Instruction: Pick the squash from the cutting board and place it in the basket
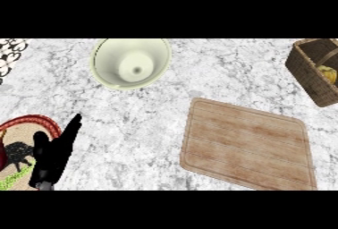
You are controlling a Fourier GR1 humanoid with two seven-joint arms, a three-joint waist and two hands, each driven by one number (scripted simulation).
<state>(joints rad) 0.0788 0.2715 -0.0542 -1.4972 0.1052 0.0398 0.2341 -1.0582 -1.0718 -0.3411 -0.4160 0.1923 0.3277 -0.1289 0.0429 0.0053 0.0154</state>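
Resting near the tabletop's (152,120) left edge, the left hand (56,152) shows straight, relaxed fingers pointing up and holds nothing. The right hand does not appear in the view.

The squash (328,74) lies inside the basket (309,74) at the far right corner of the tabletop. Only a yellow patch is visible past the rim, so its exact pose cannot be told. The board (247,145) sits near the right front edge and carries nothing. Judged from this layout, the placement is complete and only withdrawal of the working arm can remain.

Procedure for the closing step:
- Lift any retreating hand straight up before moving sideways, so that the basket handle and rim are not caught.
- Confirm that the squash sits below the rim, not propped on it.
- Keep the left hand parked; it is well apart from the work area.

Materials and shapes:
- Basket: brown woven wicker, box-shaped, with a handle across the top.
- Board: pale wood, rectangular with rounded corners, grain running along its length, with a groove near the rim.
- Tabletop: grey-white marbled stone, smooth.
- Bowl (131,62): cream, glossy, round, near the far edge.
- Mat (30,127): round, red-rimmed, woven, at the left edge beneath the hand.
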